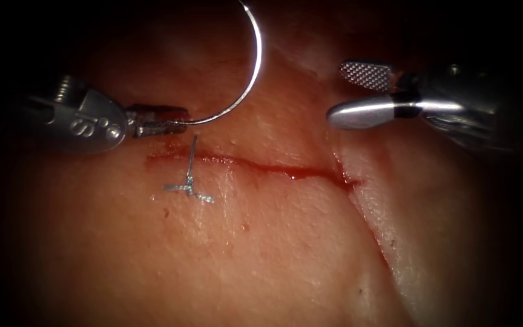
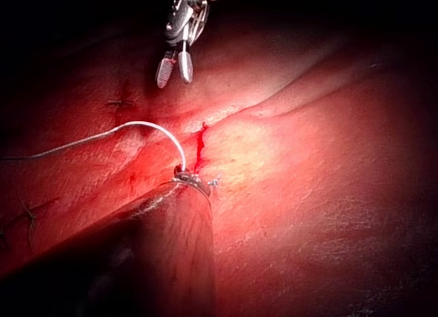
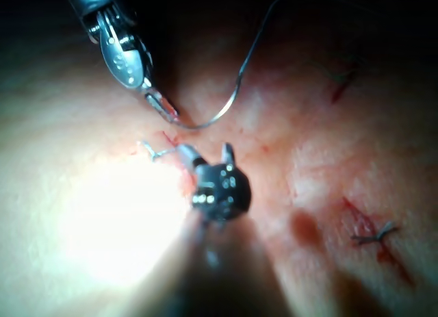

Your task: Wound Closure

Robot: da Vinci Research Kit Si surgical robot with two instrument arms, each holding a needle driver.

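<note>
— Two slim steel needle drivers are hovering over the pale pink slab of tissue (image 1: 261, 260). What is each one carrying?

— The left arm's tool (image 1: 180, 121), coming in from nine o'clock, is clamping its jaws tight on one end of the curved silver needle (image 1: 254, 72). From that grip the needle is arcing up toward twelve o'clock, riding clear above the tissue and not piercing it anywhere.

— And the right arm's tool (image 1: 349, 94)?

— It is waiting at about two o'clock with its jaws parted wide, gripping nothing. One ridged inner face and one smooth outer back are showing.

— Where is the cut?

— The thin red cut (image 1: 255, 168) is running across the middle, from roughly ten o'clock toward three o'clock, with red fluid (image 1: 301, 174) glistening along it. Near its left end a knotted stitch of pale grey thread (image 1: 189, 184) is crossing it, short cut ends sticking out.

— Is thread trailing from the needle?

— Yes, a thin thread is.
</note>
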